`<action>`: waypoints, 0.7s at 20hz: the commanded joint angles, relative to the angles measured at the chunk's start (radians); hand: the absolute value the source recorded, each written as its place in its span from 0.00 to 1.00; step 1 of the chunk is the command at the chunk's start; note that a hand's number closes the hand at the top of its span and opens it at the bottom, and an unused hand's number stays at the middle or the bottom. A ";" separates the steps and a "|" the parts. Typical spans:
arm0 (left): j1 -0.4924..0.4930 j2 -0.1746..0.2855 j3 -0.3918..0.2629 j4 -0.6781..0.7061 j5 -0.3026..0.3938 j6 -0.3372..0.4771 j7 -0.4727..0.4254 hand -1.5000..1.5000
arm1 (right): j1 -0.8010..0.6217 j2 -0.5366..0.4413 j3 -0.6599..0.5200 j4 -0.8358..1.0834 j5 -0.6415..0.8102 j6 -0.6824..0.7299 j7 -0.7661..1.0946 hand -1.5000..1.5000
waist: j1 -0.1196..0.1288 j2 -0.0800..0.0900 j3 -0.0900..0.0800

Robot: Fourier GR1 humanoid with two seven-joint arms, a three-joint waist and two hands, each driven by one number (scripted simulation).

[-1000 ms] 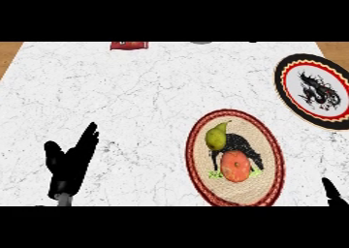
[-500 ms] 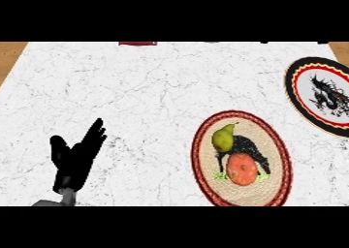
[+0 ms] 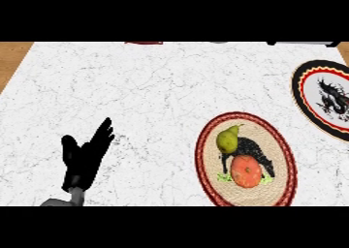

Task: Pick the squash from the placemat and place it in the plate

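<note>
Nudged rightward, straight-fingered left robot hand (image 3: 86,158) stays well apart from squash (image 3: 228,140).

The plate (image 3: 326,99) runs off the view's right edge, so only its left part shows. The placemat (image 3: 281,150) loses its lowest rim at the bottom edge. A dark red thing (image 3: 143,42) and a dark strip (image 3: 306,43) at the far side of the desk (image 3: 134,97) are clipped at the top, too little to identify. The left robot hand (image 3: 84,157) has its forearm cut short below
</note>
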 commanded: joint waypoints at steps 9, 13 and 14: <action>0.006 -0.021 0.016 -0.033 -0.022 0.031 0.059 0.50 | -0.465 0.313 0.151 0.221 0.276 0.350 0.386 0.00 | -0.030 -0.014 0.004; 0.036 0.011 0.056 -0.047 -0.001 -0.022 0.048 0.50 | -0.524 0.395 0.154 0.362 0.300 0.318 0.350 0.00 | -0.033 -0.015 0.005; 0.030 -0.001 0.059 0.027 -0.025 -0.037 -0.022 0.50 | -0.563 0.386 0.092 0.370 0.254 0.343 0.331 0.00 | -0.037 -0.014 0.005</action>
